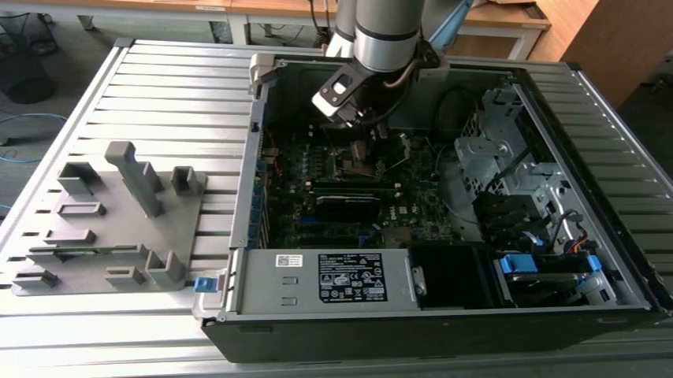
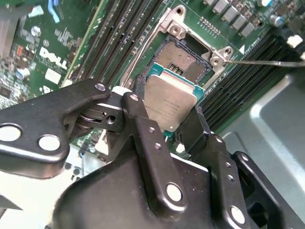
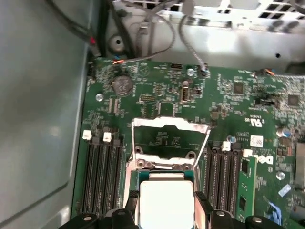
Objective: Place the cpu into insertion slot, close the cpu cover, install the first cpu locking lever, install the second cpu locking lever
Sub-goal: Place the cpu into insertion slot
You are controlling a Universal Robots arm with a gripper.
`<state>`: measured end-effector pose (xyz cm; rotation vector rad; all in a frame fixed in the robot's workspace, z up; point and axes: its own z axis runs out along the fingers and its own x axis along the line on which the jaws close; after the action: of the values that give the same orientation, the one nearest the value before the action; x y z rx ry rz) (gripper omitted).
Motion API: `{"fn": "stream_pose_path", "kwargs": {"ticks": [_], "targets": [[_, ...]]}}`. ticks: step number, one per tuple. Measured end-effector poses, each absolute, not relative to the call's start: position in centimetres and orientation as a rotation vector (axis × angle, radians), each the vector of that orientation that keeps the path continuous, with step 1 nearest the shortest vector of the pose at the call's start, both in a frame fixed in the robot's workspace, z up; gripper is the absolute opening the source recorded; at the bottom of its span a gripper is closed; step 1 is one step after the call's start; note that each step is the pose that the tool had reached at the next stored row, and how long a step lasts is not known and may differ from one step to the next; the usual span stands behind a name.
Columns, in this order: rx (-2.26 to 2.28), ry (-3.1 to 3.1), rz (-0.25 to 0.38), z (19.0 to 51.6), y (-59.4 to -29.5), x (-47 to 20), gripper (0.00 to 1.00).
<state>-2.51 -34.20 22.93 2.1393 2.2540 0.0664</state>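
cpu [image 2: 169,102] | clamped by gripper [image 2: 167,110] over insertion slot [image 2: 183,59] (cpu cover [image 3: 169,123] raised) | risk: tilted release could damage slot

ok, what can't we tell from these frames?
- Second wrist view: the cpu, held in the pincer, covers part of the insertion slot; seating unclear.
- First wrist view: cpu covers the insertion slot; picture edge cuts off the pincer.
- Exterior view: the insertion slot area shows only small and dark.
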Motion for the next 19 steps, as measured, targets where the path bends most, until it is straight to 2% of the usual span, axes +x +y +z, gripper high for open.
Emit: {"fn": "stream_pose_path", "kwargs": {"ticks": [19], "targets": [[2.273,2.113,0.066,22.8,-34.2,-2.88,0.54]]}}
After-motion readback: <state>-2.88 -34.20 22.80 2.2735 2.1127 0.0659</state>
